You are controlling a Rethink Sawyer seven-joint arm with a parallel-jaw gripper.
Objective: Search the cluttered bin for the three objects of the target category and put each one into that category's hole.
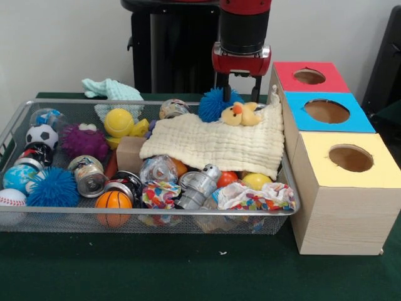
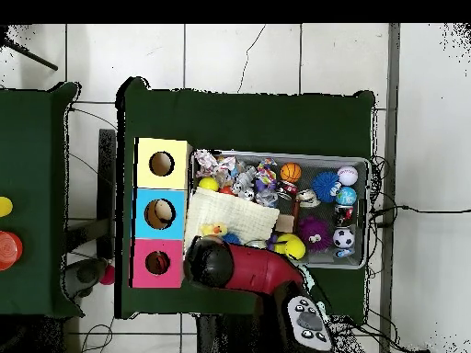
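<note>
While our gripper point(image 1: 239, 82) hangs at the far rim of the wire mesh bin point(image 1: 188, 212), it stands wide open. Just below it we see a yellow plush duck point(image 1: 243, 114) lying on a cream cloth point(image 1: 216, 145), touching a blue spiky ball point(image 1: 214, 104). To the side we find the wooden box point(image 1: 348, 216), its red-surrounded hole point(image 1: 309, 76) nearest the arm.

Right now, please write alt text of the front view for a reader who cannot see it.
A red and black arm's claw hangs over a yellow plush duck on a cream cloth in a cluttered wire basket; beside it, a wooden box with a red-surrounded hole.
</note>
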